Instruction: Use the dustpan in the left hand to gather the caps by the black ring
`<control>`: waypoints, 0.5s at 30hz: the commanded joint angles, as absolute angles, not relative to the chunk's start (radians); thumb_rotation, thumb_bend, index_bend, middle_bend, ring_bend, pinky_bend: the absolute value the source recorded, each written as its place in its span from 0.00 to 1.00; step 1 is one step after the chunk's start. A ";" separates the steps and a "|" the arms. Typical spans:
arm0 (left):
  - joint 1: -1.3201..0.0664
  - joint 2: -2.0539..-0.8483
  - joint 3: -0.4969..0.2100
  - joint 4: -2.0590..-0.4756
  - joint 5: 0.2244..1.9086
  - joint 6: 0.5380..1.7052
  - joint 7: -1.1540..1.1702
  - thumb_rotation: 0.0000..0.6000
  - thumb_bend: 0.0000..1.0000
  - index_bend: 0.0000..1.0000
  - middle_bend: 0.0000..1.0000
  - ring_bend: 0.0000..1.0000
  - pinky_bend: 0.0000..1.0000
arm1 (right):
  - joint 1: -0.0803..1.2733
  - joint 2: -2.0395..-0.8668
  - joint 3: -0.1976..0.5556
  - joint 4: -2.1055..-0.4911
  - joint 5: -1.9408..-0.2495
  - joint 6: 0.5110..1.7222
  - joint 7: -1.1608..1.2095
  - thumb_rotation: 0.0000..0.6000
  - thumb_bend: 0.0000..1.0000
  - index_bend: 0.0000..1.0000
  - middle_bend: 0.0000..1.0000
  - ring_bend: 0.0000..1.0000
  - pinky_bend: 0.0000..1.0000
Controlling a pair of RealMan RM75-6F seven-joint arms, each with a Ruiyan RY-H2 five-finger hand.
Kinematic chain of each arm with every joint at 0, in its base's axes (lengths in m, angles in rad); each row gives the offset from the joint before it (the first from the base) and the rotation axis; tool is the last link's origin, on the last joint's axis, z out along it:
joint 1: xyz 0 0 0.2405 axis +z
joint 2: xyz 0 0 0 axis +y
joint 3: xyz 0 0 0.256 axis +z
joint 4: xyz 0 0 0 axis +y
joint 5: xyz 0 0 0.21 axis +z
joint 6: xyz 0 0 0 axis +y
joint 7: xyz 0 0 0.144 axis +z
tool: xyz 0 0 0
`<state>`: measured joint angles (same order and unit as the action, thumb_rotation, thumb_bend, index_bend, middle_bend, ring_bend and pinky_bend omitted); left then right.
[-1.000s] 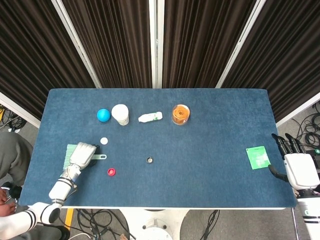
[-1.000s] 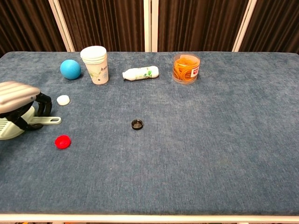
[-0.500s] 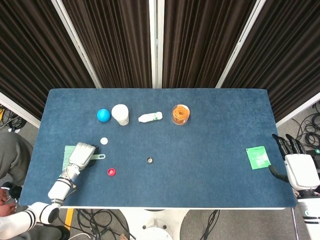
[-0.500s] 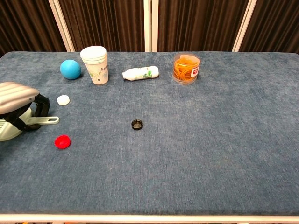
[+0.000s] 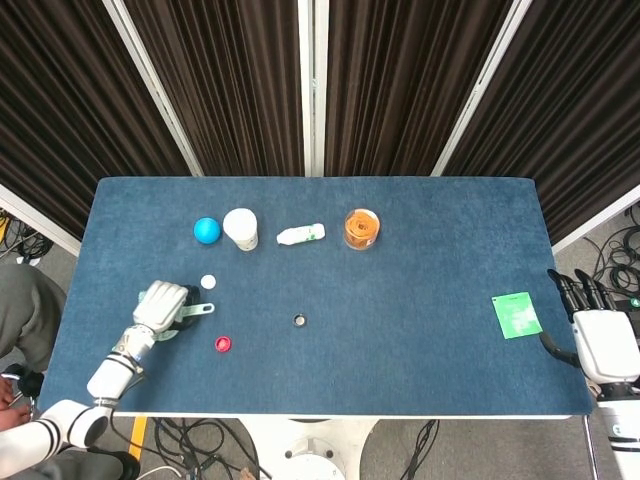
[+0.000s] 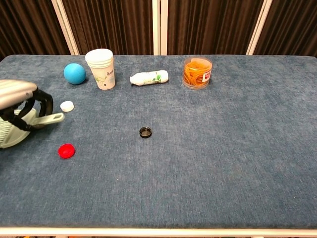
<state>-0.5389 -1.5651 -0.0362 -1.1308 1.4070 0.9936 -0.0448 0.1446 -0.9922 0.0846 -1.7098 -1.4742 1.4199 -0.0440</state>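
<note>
Presently, left to right. Left hand [image 6: 20, 101]: fingers wrapped around the pale green dustpan [image 6: 17, 129], handle pointing rightward. White cap [image 6: 67, 105]: just beyond the handle tip; it could be flicked away if the handle swings. Red cap [image 6: 66, 150]: near, right of and nearer the table edge than the hand; it may be overridden if the pan is tilted. Black ring [image 6: 145, 132]: well apart to the right; it could be displaced by an overshooting push. Right hand [image 5: 602, 340]: off the table's right edge, nothing held, fingers apart.

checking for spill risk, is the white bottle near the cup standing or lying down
Lying down: the white bottle rests on its side on the table, lengthwise, right of the upright paper cup.
</note>
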 commanded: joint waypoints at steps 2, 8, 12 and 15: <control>-0.560 -1.533 -0.053 -1.062 1.515 1.081 -0.374 1.00 0.36 0.52 0.61 0.68 0.90 | 0.139 -0.989 0.083 -1.719 -1.479 1.430 -0.050 1.00 0.15 0.03 0.15 0.03 0.12; -0.612 -1.581 -0.073 -0.861 1.557 1.111 -0.639 1.00 0.36 0.53 0.61 0.67 0.90 | 0.128 -0.978 0.080 -1.739 -1.484 1.447 -0.062 1.00 0.16 0.03 0.15 0.03 0.11; -0.646 -1.623 -0.071 -0.739 1.568 1.096 -0.769 1.00 0.36 0.53 0.61 0.66 0.90 | 0.120 -0.973 0.079 -1.750 -1.482 1.456 -0.070 1.00 0.16 0.03 0.15 0.03 0.12; -0.669 -1.655 -0.061 -0.671 1.574 1.072 -0.860 1.00 0.36 0.54 0.61 0.66 0.90 | 0.116 -0.968 0.077 -1.758 -1.483 1.457 -0.067 1.00 0.16 0.03 0.15 0.03 0.12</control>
